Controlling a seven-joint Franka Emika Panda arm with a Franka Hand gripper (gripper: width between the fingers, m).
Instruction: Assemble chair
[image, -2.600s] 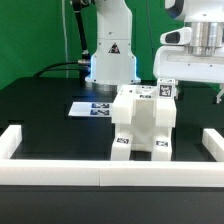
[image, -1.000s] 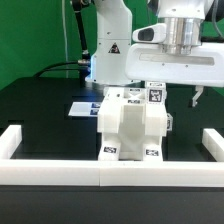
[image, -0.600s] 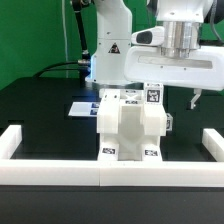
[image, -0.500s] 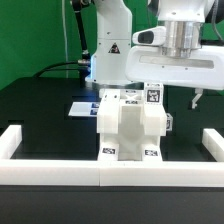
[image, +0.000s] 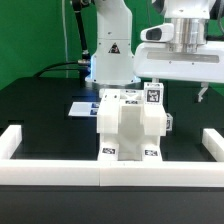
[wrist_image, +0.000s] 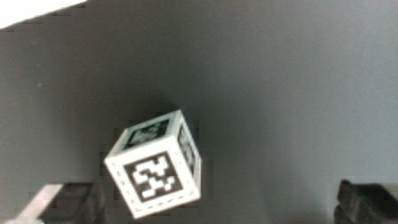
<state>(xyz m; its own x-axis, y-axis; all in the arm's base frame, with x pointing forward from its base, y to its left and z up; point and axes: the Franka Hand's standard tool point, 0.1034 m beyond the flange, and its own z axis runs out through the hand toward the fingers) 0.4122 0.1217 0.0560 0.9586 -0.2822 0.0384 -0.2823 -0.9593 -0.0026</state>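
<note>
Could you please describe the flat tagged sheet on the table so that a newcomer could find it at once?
Start at the chair, the blocky white piece in the middle of the black table. Look behind it, toward the exterior view's left, before the arm's white base. The marker board lies there: the only thin flat white thing, unlike the raised border rails.

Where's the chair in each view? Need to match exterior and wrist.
Exterior view: the chair stands mid-frame on the black table, just behind the front white rail, below the open gripper.
Wrist view: only a white edge of the chair shows, at the top left, near a separate tagged white block seen from above between the fingertips.
Shared landmark: the black-and-white tag on that small block beside the chair.
</note>
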